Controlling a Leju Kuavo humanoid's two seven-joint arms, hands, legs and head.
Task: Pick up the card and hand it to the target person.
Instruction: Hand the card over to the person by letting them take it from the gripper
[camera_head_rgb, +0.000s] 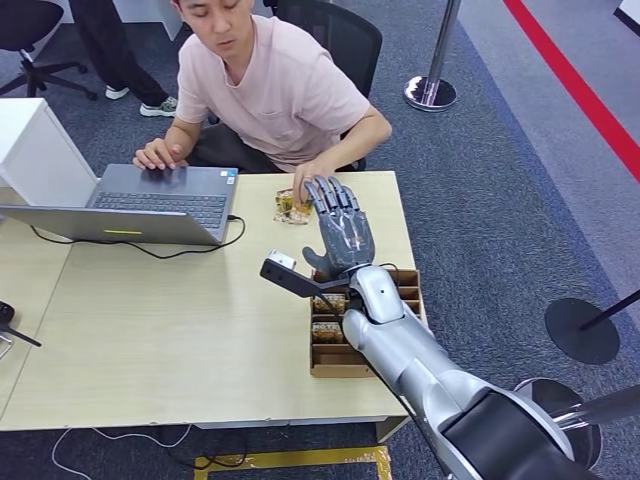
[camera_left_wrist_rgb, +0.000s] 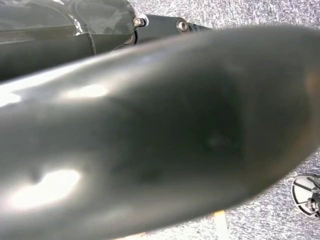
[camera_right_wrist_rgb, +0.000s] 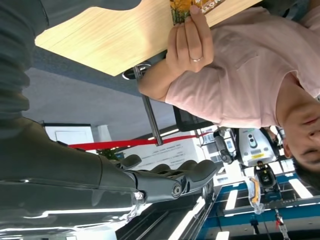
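Right hand (camera_head_rgb: 343, 228) hovers above the tabletop (camera_head_rgb: 189, 320), fingers spread and straight, holding nothing. Just beyond its fingertips, toward the person (camera_head_rgb: 279, 80), the card (camera_head_rgb: 290, 206) is held in the person's fingers at the table edge. I cannot tell its long axis. Judging by this, the handover looks done. Left hand: I cannot tell its state.

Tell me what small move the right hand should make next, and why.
Probably draw the right hand up and away from the table to the right. Its fingers are spread and hold nothing, and the person's fingers already hold the card at the table edge, so the handover looks done.
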